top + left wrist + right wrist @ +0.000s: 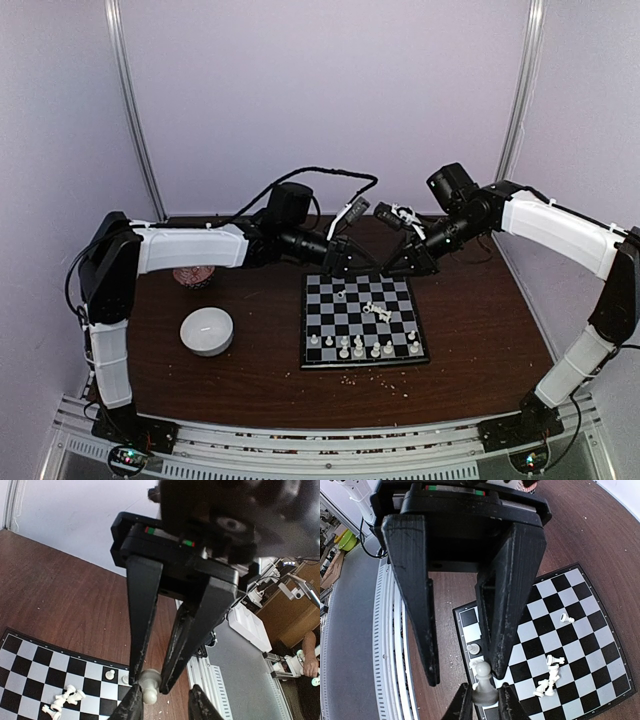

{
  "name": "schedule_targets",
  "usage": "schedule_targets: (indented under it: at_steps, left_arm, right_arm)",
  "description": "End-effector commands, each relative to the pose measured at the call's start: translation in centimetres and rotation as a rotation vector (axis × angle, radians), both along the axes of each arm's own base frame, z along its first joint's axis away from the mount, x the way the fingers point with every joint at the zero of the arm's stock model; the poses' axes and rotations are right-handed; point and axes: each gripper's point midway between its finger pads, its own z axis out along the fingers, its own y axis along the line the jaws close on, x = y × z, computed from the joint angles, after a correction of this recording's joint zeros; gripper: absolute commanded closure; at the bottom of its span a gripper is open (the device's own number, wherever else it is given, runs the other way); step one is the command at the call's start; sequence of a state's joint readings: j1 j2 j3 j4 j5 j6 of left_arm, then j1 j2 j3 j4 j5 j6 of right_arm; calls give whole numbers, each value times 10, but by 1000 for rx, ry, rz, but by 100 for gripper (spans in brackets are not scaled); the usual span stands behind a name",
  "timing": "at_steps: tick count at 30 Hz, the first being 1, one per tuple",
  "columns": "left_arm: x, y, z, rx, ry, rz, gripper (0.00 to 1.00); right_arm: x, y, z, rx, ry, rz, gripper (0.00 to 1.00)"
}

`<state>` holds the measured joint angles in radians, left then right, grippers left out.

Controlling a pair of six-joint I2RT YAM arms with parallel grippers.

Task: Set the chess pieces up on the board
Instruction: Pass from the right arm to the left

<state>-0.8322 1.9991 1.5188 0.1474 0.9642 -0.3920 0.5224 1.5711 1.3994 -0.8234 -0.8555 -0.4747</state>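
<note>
A white bowl (207,331) sits nearest on the worktop (250,380), left of the board (362,320). Only the right (462,677) gripper pinches a pawn (149,684) over its far edge. Loose chess pieces (378,311) lie toppled mid-board.

White chess pieces (378,313) lie toppled mid-board (362,318), others upright.

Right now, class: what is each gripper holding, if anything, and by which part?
Only the right gripper holds a white chess piece, by its base, while the left gripper is open around its rounded head.
</note>
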Motion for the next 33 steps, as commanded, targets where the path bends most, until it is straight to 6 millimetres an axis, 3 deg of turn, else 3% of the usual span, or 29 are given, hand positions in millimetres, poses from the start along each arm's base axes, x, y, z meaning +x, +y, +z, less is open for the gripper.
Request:
schedule_targets:
  at_steps: [1, 18, 27, 33]
  left_arm:
    - [-3, -4, 11, -27, -7, -26, 71]
    - [-10, -6, 8, -30, 5, -57, 96]
    - [-5, -8, 5, -12, 8, -34, 80]
    - [-6, -9, 6, -15, 11, -48, 84]
  right_arm:
    - [-3, 3, 0, 0, 1, 9, 81]
    - [-6, 4, 1, -7, -5, 17, 80]
    - [-7, 3, -1, -22, -4, 28, 80]
    - [-7, 4, -3, -28, 0, 31, 80]
